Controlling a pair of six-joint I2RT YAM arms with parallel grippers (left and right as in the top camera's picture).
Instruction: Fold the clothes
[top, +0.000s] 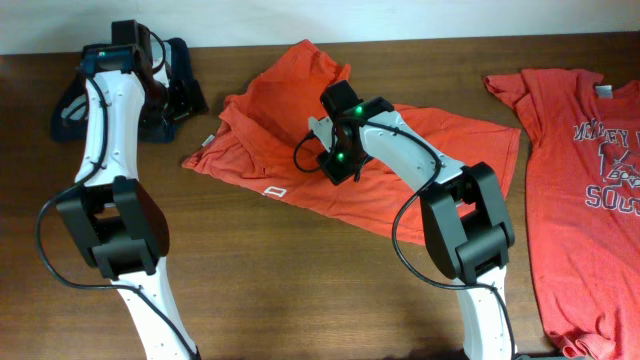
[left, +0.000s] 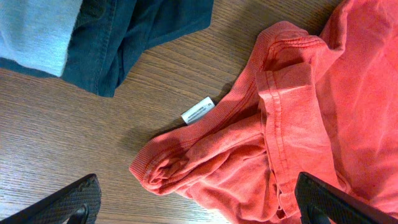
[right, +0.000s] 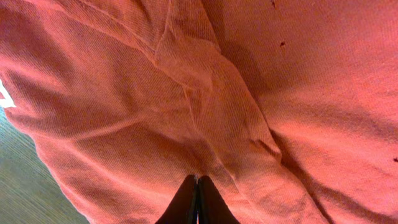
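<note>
Left gripper (left: 198, 208) hovers with its jaws spread wide, and the bunched edge of the crumpled orange-red shirt (top: 262, 135) lies right between the two fingers. A white tag (left: 198, 111) sticks out from the shirt's edge just ahead of them, with a dark blue garment (left: 124, 43) farther ahead to the left. Right gripper (right: 196, 202) has its jaws pressed together, tips at a crease of that same shirt; can't tell whether cloth is caught. A second shirt (top: 585, 200) lies flat, well off to its right.

Bright even light from above, soft shadows, sharp overhead view, right wrist close-up slightly soft
</note>
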